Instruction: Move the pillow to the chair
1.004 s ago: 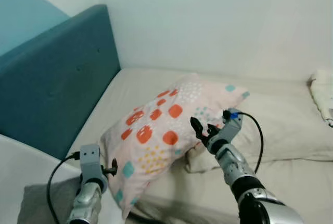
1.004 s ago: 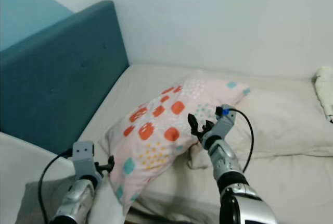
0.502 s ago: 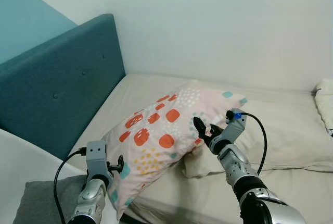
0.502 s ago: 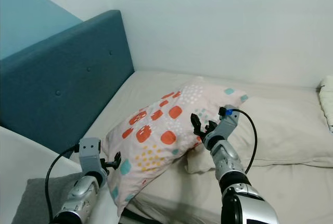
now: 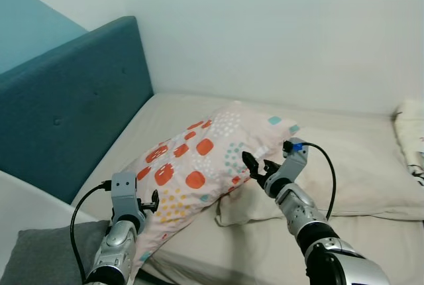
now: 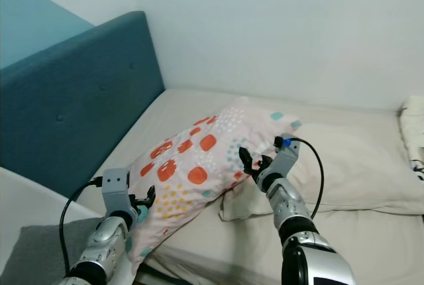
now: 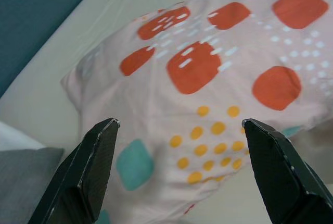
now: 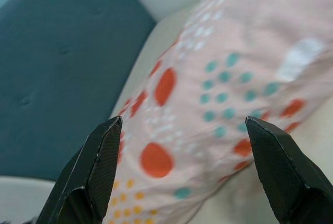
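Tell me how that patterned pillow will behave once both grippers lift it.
The pillow looks soft and wrinkled, so it will probably sag between the left gripper and right gripper. Its puffy bulk suggests it is light. Both are open; smooth fabric may slip.

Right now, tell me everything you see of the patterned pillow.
The pillow is soft pale pink fabric printed with orange squares, teal and yellow dots. It lies slanted on the bed, one end over a plain beige pillow. The open left gripper and right gripper flank it, neither clearly touching.

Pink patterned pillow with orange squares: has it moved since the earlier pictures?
No. The pink patterned pillow still lies against the plain beige pillow on the bed.
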{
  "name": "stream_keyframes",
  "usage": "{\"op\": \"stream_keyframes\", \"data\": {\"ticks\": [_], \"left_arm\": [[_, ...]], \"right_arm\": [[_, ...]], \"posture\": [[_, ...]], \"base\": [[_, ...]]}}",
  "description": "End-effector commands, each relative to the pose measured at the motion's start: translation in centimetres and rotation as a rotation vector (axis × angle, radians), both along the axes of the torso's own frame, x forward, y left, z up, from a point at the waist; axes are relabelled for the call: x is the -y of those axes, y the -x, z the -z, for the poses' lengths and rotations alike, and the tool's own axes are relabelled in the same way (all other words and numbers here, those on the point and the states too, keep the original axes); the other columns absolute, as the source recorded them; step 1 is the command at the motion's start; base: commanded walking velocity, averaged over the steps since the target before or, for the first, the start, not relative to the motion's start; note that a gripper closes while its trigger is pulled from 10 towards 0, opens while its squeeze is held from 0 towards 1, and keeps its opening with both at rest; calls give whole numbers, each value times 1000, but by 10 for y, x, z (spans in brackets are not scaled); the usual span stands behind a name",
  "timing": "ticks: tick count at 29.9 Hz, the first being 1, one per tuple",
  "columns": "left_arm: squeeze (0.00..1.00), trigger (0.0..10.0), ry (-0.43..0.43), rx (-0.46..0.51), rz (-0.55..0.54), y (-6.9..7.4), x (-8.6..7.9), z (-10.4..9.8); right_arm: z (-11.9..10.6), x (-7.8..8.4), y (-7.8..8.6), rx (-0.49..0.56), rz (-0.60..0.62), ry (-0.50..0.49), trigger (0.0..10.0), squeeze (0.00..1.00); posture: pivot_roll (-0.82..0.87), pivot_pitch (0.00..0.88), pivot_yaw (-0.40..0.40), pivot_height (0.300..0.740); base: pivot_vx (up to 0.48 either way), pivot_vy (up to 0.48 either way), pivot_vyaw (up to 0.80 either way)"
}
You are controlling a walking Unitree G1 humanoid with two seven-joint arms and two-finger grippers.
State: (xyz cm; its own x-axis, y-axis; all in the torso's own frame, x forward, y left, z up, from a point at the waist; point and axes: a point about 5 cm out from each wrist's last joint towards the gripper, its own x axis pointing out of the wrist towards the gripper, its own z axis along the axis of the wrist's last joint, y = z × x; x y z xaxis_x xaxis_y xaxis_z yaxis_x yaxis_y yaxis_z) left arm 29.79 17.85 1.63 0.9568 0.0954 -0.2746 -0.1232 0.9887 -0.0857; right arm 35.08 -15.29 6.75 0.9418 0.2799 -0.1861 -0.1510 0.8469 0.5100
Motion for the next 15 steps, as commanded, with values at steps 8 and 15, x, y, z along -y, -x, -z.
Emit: {"op": "stream_keyframes", "data": {"ticks": [8,15], "left_arm": [[0,10000,-24,65,-20,-8,-11,-13],[0,10000,2,122,32,-10,-3,-20]], "right_arm": [[-12,-16,-8,16,-29,-63,10000,0],[-11,-13,-9,-1,4,-89,10000,0]], "posture": [[38,0,32,640],[45,0,27,610]], "base": [[0,0,0],[0,0,0]]}}
